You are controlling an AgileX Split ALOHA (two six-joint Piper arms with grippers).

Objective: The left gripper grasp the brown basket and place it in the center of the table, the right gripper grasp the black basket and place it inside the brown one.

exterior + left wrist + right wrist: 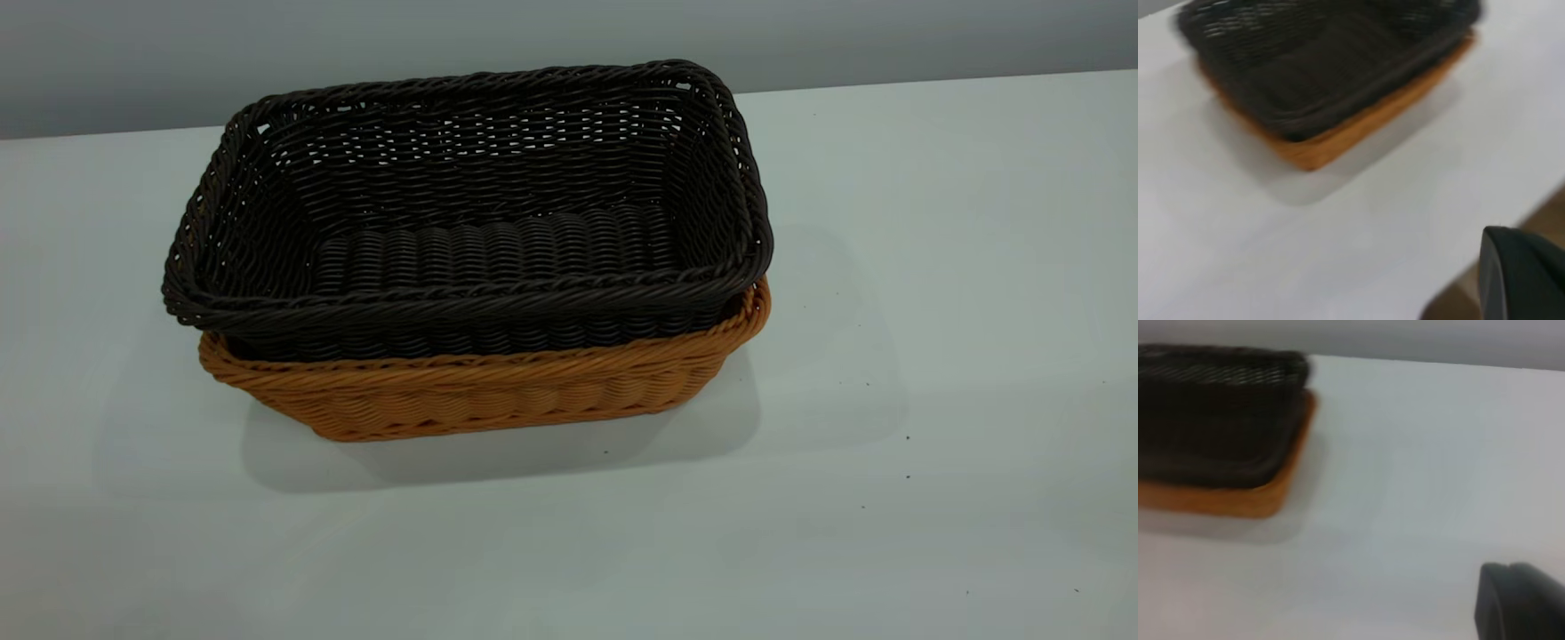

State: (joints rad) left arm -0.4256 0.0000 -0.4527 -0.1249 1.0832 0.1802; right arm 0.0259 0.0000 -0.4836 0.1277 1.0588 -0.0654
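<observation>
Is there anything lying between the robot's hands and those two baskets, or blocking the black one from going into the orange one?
Nothing visible. The black basket already sits nested inside the brown basket, and only bare table lies around them. Neither hand appears in the exterior view.

I count two baskets on my one white bench [933, 267], one black basket [462, 169] and one brown basket [480, 396], and of my two grippers a single dark piece of the left gripper [1525, 277] and of the right gripper [1518, 603].
</observation>
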